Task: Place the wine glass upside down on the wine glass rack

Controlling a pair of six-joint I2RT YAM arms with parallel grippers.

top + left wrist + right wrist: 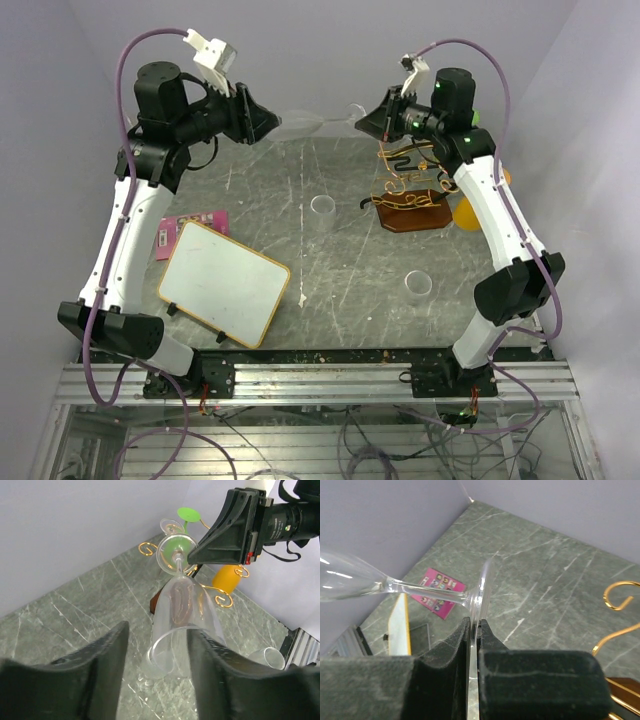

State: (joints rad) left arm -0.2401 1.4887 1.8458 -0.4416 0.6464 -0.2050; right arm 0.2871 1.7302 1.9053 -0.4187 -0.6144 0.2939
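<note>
A clear wine glass point(312, 122) hangs level in the air between my two grippers, at the back of the table. My right gripper point(364, 120) is shut on the edge of its round foot point(481, 592); the stem point(427, 590) runs left to the bowl. My left gripper point(276, 125) is open, its fingers either side of the bowl's rim point(172, 647), with a gap on the left side. The wine glass rack point(405, 190), gold wire on a reddish-brown base point(412, 216), stands below my right gripper. Its curled hooks point(222, 598) show behind the glass.
A white board point(222, 282) and a pink card point(192, 224) lie at the left. Two clear cups point(322, 206) point(418, 285) stand on the grey marble top. An orange object point(468, 212) sits right of the rack. A green disc point(188, 514) shows by the rack.
</note>
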